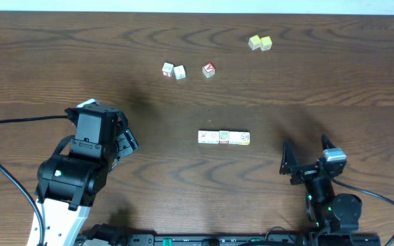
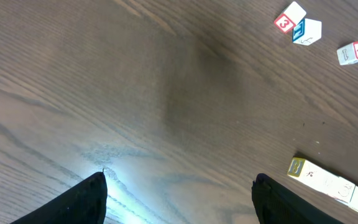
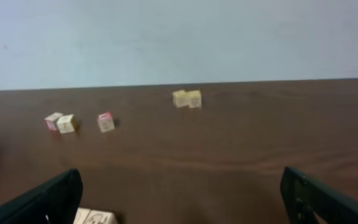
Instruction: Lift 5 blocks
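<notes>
Overhead, nearest the robot's edge of the table [image 1: 361, 82], the left gripper [image 1: 127, 139] sits left of centre and the right gripper [image 1: 306, 156] sits right of centre. Both have their fingers spread wide and hold nothing. A dark cable [image 1: 5, 124] loops in from the left edge beside the left arm. Between the two grippers, slightly farther out, lies the row of blocks [image 1: 224, 137]. These are pale picture cubes laid side by side and touching, apparently five, in a straight line parallel to the near edge. Bare wood lies on both sides of the row, so each gripper is well apart from it with open room to approach. In the left wrist view the left gripper [image 2: 179, 199] hangs over bare wood, and the yellow-faced end of the row [image 2: 328, 182] runs out at the lower right edge. In the right wrist view the right gripper [image 3: 182, 199] frames open table, with only the top of the row [image 3: 95, 217] showing at the bottom edge just beside the left-hand finger [image 3: 48, 199]. Beyond the row is a wide clear band of wood. Past it stand two loose picture cubes [image 1: 174, 70] that touch each other, with a red-faced cube [image 1: 208, 70] near them on the right. Farthest out, near the table's far edge, is a touching pair of yellow cubes [image 1: 260, 43]. A pale wall [image 3: 179, 37] rises behind that edge.
</notes>
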Action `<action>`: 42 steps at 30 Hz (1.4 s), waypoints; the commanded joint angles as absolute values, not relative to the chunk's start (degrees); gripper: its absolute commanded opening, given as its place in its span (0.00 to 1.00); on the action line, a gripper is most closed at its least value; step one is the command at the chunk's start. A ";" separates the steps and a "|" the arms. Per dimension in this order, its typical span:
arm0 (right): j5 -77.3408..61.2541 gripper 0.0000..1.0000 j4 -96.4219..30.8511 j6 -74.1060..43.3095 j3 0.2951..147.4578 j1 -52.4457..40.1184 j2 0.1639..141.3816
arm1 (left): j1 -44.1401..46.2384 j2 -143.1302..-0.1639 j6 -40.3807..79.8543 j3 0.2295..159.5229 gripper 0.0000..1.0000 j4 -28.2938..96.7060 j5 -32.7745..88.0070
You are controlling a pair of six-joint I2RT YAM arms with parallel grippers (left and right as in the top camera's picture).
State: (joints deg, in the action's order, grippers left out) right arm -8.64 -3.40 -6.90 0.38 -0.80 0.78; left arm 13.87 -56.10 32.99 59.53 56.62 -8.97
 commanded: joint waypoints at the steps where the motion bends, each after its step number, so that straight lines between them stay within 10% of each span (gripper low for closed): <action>1: -6.55 0.99 -3.90 -5.67 0.32 -0.30 0.30 | 13.52 -56.12 32.69 60.42 0.75 56.77 -9.69; 42: -6.50 0.99 -3.79 -5.48 0.32 -0.32 0.32 | 13.52 -56.12 32.64 60.38 0.75 59.22 -9.74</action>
State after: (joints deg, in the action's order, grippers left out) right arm -7.40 -3.49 -6.26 0.40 -0.80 0.69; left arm 13.87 -56.10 32.99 59.53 58.06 -8.99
